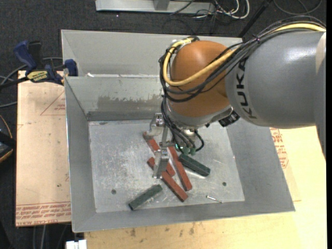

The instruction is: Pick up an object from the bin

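My claw [162,165] stands low in the heap of red-brown bars [180,183], coming down on the heap's left part with its tip among the bars. I cannot tell how far the claw is open, and I cannot tell whether it has hold of any bar. The heap is a handful of flat, narrow sticks lying crossed over one another on the floor of the grey bin [111,154]. One long bar [153,144] runs from the heap's upper left down toward its middle, partly hidden behind the claw, and another long one [181,174] slants down the heap's right side.

A dark green bar [195,167] lies against the right edge of the heap, touching or nearly touching the long red-brown stick. A second dark green bar [145,197] lies below and to the left of the heap, near it but apart, tilted on the bare metal. A small pale pin [213,198] lies lower right of the heap, apart from it.

Above the heap hangs my orange wrist cover [199,77], with yellow and black cables [171,61] looped round it.
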